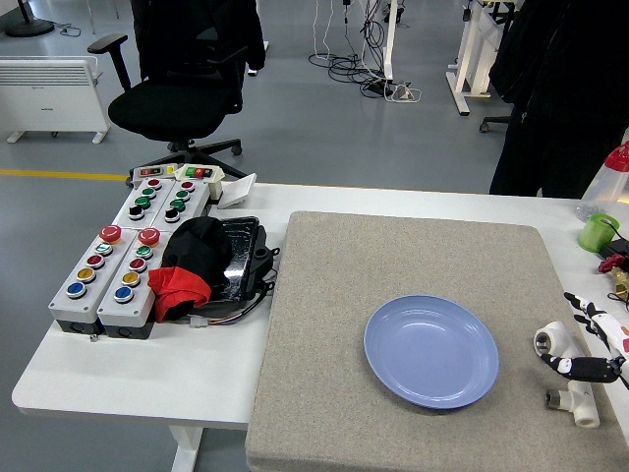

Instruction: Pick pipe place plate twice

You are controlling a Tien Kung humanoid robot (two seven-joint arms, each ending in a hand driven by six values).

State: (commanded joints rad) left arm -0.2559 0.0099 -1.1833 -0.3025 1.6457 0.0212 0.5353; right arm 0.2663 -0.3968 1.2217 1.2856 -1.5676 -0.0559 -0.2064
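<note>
A blue plate (431,350) lies empty on the grey felt mat (324,295). At the right edge of the table lie two white pipe fittings, one (552,339) nearer the plate and one (578,402) closer to the front. My right hand (596,342) comes in from the right edge, its black and white fingers (580,368) spread around the upper pipe fitting and not closed on it. The left arm is out of view.
Grey button boxes (110,270) with coloured buttons stand at the left, beside a black tray (236,258) with black and red cloth. A green cup (596,232) and a bottle stand at the far right. A person in dark clothes (555,98) stands at the far right.
</note>
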